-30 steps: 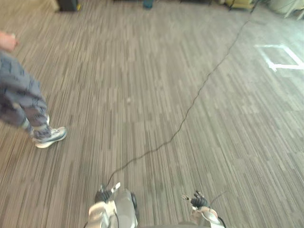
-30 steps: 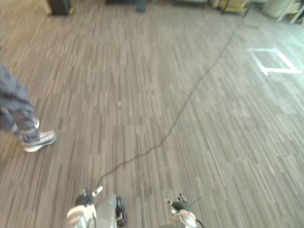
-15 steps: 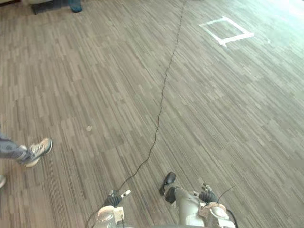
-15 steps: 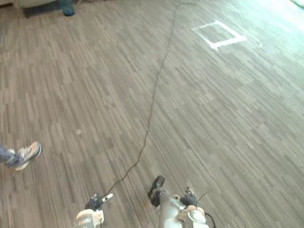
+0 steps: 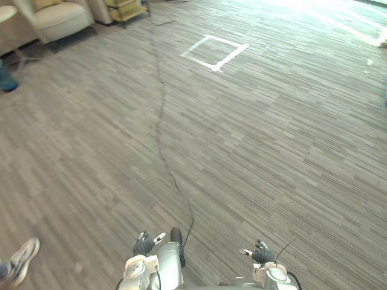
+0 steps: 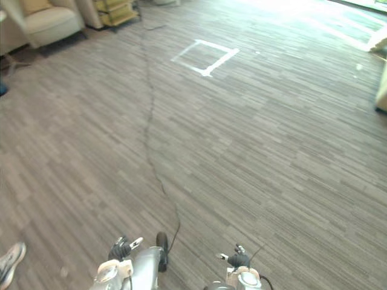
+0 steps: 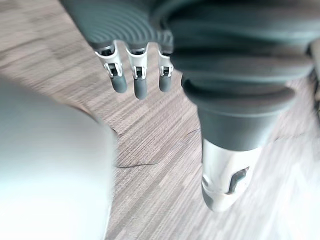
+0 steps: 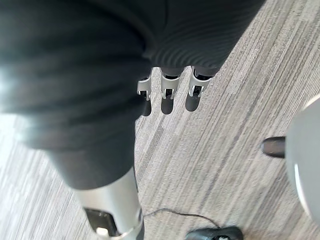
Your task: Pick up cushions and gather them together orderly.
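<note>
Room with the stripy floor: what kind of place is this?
Probably an indoor office lounge or test space: grey striped carpet floor, a cream armchair at the far edge, and a white tape square marked on the floor.

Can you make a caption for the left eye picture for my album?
Striped floor with a white tape square, a beige armchair far off, and a person's shoe nearby.
</note>
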{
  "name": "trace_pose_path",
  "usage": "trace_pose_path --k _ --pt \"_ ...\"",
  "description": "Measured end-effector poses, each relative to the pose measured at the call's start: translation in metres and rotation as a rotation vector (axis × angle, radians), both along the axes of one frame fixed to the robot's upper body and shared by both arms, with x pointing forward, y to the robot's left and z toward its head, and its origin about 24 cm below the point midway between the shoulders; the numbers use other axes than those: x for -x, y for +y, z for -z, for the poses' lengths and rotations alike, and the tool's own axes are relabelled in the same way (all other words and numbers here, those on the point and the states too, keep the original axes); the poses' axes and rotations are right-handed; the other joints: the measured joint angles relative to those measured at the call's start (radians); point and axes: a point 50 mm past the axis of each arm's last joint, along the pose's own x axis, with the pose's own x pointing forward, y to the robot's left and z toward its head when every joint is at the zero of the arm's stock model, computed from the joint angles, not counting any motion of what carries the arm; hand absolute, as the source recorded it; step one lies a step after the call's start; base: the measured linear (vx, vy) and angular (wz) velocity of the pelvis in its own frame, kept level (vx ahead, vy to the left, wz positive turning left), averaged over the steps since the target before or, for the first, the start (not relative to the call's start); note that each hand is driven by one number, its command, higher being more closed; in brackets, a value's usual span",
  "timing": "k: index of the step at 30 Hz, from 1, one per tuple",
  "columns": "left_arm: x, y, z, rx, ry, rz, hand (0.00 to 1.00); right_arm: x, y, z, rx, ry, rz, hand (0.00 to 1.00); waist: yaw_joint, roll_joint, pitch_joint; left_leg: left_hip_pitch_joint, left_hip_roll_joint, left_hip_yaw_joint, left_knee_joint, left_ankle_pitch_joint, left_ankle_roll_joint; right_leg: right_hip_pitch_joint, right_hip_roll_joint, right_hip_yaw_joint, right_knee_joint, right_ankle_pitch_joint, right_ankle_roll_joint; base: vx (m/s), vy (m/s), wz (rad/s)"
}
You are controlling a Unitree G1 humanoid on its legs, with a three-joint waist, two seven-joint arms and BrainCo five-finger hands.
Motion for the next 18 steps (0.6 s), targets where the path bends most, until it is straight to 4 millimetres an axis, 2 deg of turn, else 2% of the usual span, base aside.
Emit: trace_pose_path --k 1,2,3,4,5,6,7,8,9,10,11,12,13,14,15,16,17,18 --pt "0.000 0.001 0.000 0.001 -0.003 -0.006 0.00 0.000 0.001 0.000 -0.001 0.001 0.001 0.00 -0.002 -0.001 0.000 -0.013 0.004 0.001 0.043 -0.021 0.021 0.000 -0.005 0.008 0.010 0.005 0.009 0.53 0.259 -0.45" --pt "0.000 0.002 0.000 0.008 -0.007 -0.026 0.00 0.002 0.003 0.001 -0.009 0.007 0.001 0.00 0.001 -0.006 -0.003 -0.016 0.014 0.024 0.148 -0.101 0.057 -0.010 -0.020 0.048 0.086 0.012 0.020 0.64 0.334 -0.58" --pt "0.004 0.003 0.002 0.003 0.009 -0.026 0.00 0.004 0.005 0.002 -0.012 0.013 0.000 0.00 0.002 -0.016 -0.012 0.034 0.008 0.057 0.182 -0.176 0.074 -0.067 -0.044 0.073 0.289 0.016 0.038 0.61 0.319 -0.58" --pt "0.005 0.004 0.002 0.000 0.017 -0.023 0.00 0.003 0.005 0.002 -0.011 0.011 -0.004 0.00 -0.001 -0.020 -0.014 0.056 0.004 0.068 0.181 -0.197 0.078 -0.104 -0.055 0.073 0.381 0.032 0.062 0.69 0.319 -0.49" --pt "0.007 0.005 0.004 -0.006 0.039 -0.010 0.00 0.001 0.005 0.001 -0.001 0.003 -0.033 0.00 -0.011 -0.024 -0.013 0.141 -0.013 0.090 0.161 -0.255 0.090 -0.216 -0.109 0.052 0.679 0.096 0.123 0.56 0.226 -0.26" --pt "0.009 0.005 0.005 -0.007 0.049 -0.007 0.00 0.000 0.005 0.000 0.004 -0.004 -0.043 0.00 -0.013 -0.025 -0.012 0.173 -0.019 0.093 0.151 -0.268 0.094 -0.241 -0.128 0.026 0.744 0.090 0.118 0.67 0.209 -0.26" --pt "0.013 0.003 0.008 -0.008 0.071 0.005 0.00 -0.002 0.003 -0.001 0.016 -0.013 -0.073 0.00 -0.016 -0.019 -0.008 0.276 -0.033 0.100 0.091 -0.291 0.099 -0.289 -0.187 -0.075 0.850 0.054 0.066 0.44 0.081 -0.10" --pt "0.014 0.003 0.008 -0.008 0.074 0.007 0.00 -0.002 0.003 -0.001 0.018 -0.013 -0.077 0.00 -0.017 -0.016 -0.008 0.293 -0.034 0.102 0.078 -0.293 0.100 -0.297 -0.193 -0.093 0.857 0.047 0.057 0.57 0.081 -0.22" --pt "0.015 0.000 0.009 -0.009 0.083 0.030 0.00 -0.004 0.003 -0.002 0.030 -0.020 -0.115 0.00 -0.020 -0.005 -0.011 0.410 -0.031 0.111 -0.024 -0.293 0.098 -0.352 -0.199 -0.185 0.829 -0.002 0.008 0.57 0.052 -0.14" --pt "0.017 -0.002 0.010 -0.009 0.093 0.047 0.00 -0.008 0.002 -0.004 0.034 -0.038 -0.123 0.00 -0.029 0.000 -0.012 0.480 -0.019 0.116 -0.090 -0.290 0.092 -0.413 -0.182 -0.244 0.745 -0.027 0.000 0.57 0.034 -0.11" --pt "0.017 -0.003 0.011 -0.011 0.096 0.053 0.00 -0.009 0.002 -0.005 0.035 -0.045 -0.123 0.00 -0.033 0.000 -0.011 0.501 -0.015 0.120 -0.111 -0.289 0.090 -0.439 -0.178 -0.263 0.710 -0.029 0.002 0.56 -0.012 0.03" --pt "0.018 -0.004 0.011 -0.015 0.102 0.073 0.00 -0.015 0.000 -0.009 0.043 -0.067 -0.125 0.00 -0.044 0.001 -0.010 0.552 -0.001 0.137 -0.158 -0.287 0.087 -0.513 -0.165 -0.317 0.587 -0.013 -0.003 0.54 -0.056 0.05" --pt "0.017 -0.006 0.011 -0.015 0.104 0.087 0.00 -0.020 -0.003 -0.012 0.052 -0.086 -0.129 0.00 -0.056 0.009 -0.005 0.594 0.018 0.145 -0.193 -0.287 0.086 -0.569 -0.140 -0.361 0.431 0.048 -0.014 0.55 -0.073 0.06" --pt "0.018 -0.006 0.011 -0.016 0.105 0.092 0.00 -0.022 -0.003 -0.013 0.054 -0.090 -0.130 0.00 -0.061 0.010 -0.004 0.608 0.022 0.152 -0.205 -0.285 0.083 -0.581 -0.129 -0.375 0.371 0.082 -0.016 0.57 -0.111 0.09" --pt "0.021 -0.006 0.012 -0.021 0.113 0.101 0.00 -0.021 -0.004 -0.012 0.057 -0.084 -0.133 0.00 -0.063 0.003 -0.002 0.660 0.020 0.169 -0.245 -0.272 0.054 -0.594 -0.104 -0.409 0.181 0.198 -0.026 0.62 -0.138 0.11" --pt "0.022 -0.003 0.012 -0.034 0.118 0.109 0.00 -0.011 -0.005 -0.008 0.052 -0.059 -0.127 0.00 -0.065 -0.019 -0.010 0.721 0.001 0.164 -0.259 -0.272 -0.008 -0.599 -0.092 -0.404 0.065 0.294 -0.075 0.66 -0.171 0.11" --pt "0.024 -0.004 0.013 -0.031 0.126 0.110 0.00 -0.010 -0.008 -0.008 0.056 -0.059 -0.124 0.00 -0.071 -0.013 -0.014 0.740 0.007 0.159 -0.254 -0.279 -0.019 -0.601 -0.085 -0.376 0.086 0.374 -0.120 0.85 -0.237 -0.16" --pt "0.029 -0.012 0.017 -0.008 0.144 0.112 0.00 -0.015 -0.012 -0.011 0.070 -0.069 -0.133 0.00 -0.069 0.027 -0.033 0.755 0.047 0.162 -0.214 -0.268 -0.039 -0.633 -0.067 -0.358 0.200 0.376 -0.147 0.84 -0.291 -0.40"
